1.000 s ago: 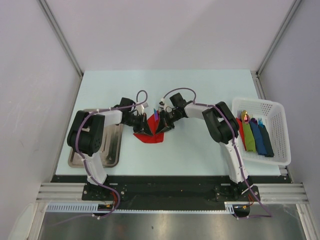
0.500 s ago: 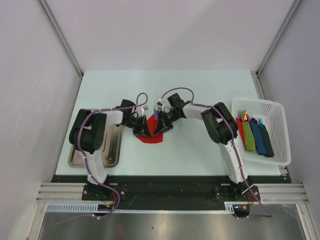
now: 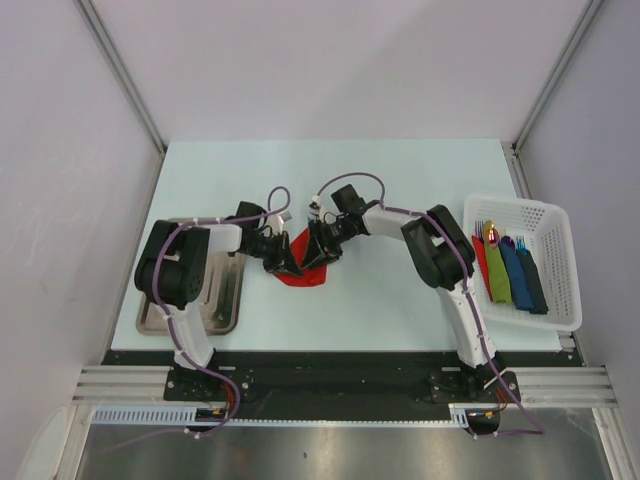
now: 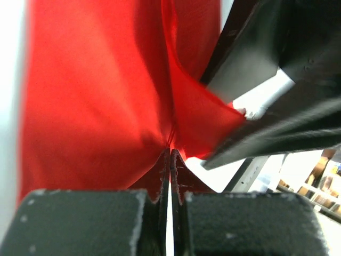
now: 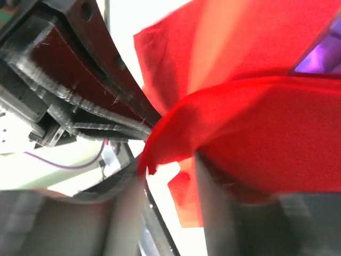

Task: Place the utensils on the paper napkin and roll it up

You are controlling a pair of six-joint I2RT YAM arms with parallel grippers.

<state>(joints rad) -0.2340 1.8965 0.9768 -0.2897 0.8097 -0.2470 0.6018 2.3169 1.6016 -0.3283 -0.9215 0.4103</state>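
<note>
The red paper napkin [image 3: 298,276] lies bunched on the pale table between my two grippers. My left gripper [image 3: 285,262] is shut on a pinched fold of the napkin [image 4: 96,96], the fold meeting its tips [image 4: 170,152]. My right gripper [image 3: 316,250] faces it from the right. Its fingers stand apart [image 5: 168,176], with a curled edge of the napkin [image 5: 266,133] draped over their tips. A purple-sheened sliver of a utensil [image 5: 317,61] shows under the paper. The rest of the utensils is hidden inside the napkin.
A metal tray [image 3: 215,290] lies at the left, under the left arm. A white basket [image 3: 548,212] at the right holds a green napkin roll [image 3: 497,275], a blue napkin roll [image 3: 515,270] and other rolled bundles with utensil tips showing.
Both grippers have hardly moved over the napkin. The purple utensil tip seen from above a second ago is now covered.
</note>
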